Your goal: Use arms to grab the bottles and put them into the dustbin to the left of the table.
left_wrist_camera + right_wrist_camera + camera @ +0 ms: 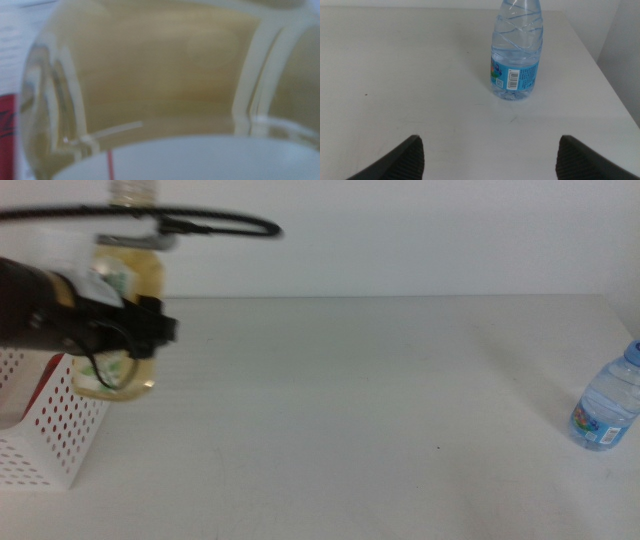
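1. Wall [400, 230]: plain, off-white, unmarked. Far ahead of the right gripper [490, 139], rising behind the far edge of the table [330, 400] across the whole middle view.

2. Dark speck [437, 447]: single, tiny, lying flat on the tabletop. Ahead of the right gripper and off to one side, well apart from either jaw. Too small to identify.

3. Pale grey area [626, 55]: featureless, past the table's side edge, ahead of the right gripper on the side opposite the speck. Wall or floor, not distinguishable.
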